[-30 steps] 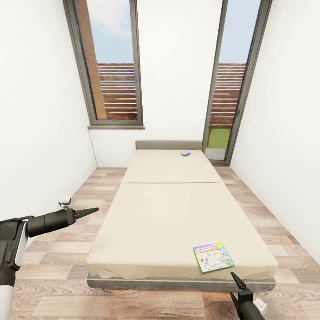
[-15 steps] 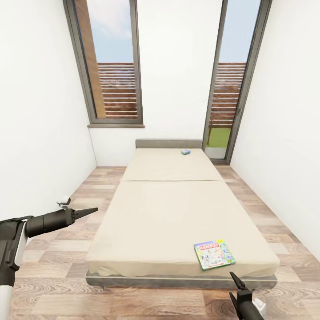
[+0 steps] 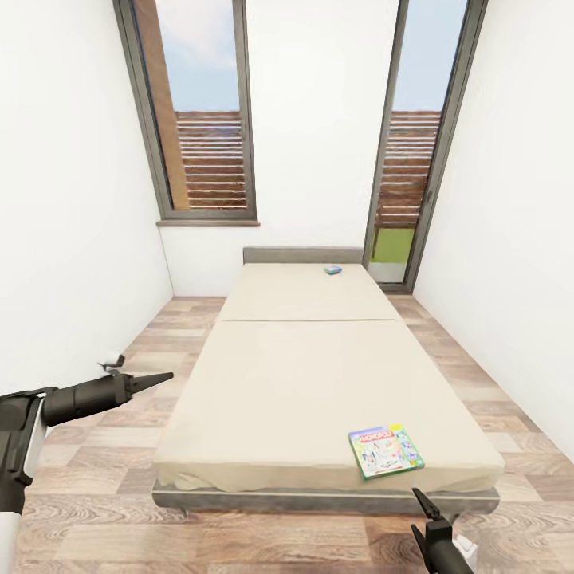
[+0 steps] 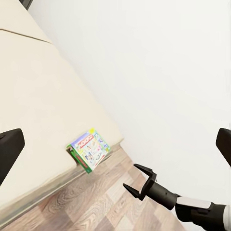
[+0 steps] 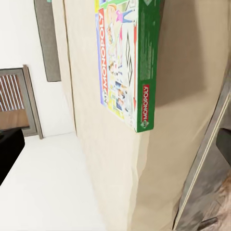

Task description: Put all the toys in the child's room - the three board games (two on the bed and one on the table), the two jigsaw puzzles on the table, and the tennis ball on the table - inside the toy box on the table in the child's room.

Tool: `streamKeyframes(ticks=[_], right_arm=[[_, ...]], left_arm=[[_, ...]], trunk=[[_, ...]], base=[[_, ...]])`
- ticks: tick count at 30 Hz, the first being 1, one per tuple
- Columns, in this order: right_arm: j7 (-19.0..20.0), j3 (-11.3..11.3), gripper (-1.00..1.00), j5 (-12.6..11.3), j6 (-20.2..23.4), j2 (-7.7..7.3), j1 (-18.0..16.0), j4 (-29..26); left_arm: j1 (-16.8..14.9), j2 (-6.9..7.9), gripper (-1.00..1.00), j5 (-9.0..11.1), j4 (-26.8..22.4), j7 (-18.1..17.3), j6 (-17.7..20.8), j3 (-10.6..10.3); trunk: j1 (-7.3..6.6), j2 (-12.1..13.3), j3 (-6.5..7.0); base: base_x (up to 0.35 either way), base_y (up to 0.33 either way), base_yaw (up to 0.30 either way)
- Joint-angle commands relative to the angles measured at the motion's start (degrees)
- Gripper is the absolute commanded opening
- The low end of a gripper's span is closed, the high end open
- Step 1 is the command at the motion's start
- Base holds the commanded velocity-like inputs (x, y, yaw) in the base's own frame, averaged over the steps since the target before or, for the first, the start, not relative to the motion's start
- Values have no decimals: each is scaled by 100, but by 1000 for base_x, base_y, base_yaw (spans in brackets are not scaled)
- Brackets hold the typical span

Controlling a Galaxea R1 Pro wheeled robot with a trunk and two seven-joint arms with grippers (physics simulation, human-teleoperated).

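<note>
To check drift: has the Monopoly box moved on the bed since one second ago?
No. The Monopoly box sits at the same corner of the bed; the camera moved.

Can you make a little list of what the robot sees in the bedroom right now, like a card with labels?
place: bedroom with a wood floor and two tall windows
bed: bed, long and beige, in the middle of the room
near game: Monopoly box, lying flat at the foot corner of the bed, on the robot's right side
far item: small blue box, near the headboard, too small to identify
left gripper: left gripper, empty, over the floor beside the bed
right gripper: right gripper, open, empty, just below the Monopoly box
</note>
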Motion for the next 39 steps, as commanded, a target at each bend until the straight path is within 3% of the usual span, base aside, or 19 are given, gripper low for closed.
streamKeyframes(ticks=[1, 4, 11, 15, 39], right_arm=[[8, -16, 100, -32, 45, 0, -5, 3], [8, -18, 100, -32, 45, 0, -5, 3], [8, -17, 100, -32, 45, 0, -5, 3], [7, -17, 100, -32, 45, 0, -5, 3], [12, -3, 100, -38, 43, 9, -5, 7]], left_arm=[[-3, 6, 100, -7, 0, -79, 60, 8], [-3, 31, 100, -21, 0, -216, 61, 23], [-3, 386, 100, -27, 35, -400, 61, 36], [-3, 495, 100, -11, 41, -400, 61, 35], [31, 550, 100, 25, 44, -400, 132, 37]], trunk=[[22, -44, -24], [88, -165, -78], [242, -445, -203], [330, -606, -275], [352, -646, -293]], base=[[0, 0, 0], [0, 0, 0], [0, 0, 0], [0, 0, 0], [13, 18, 0]])
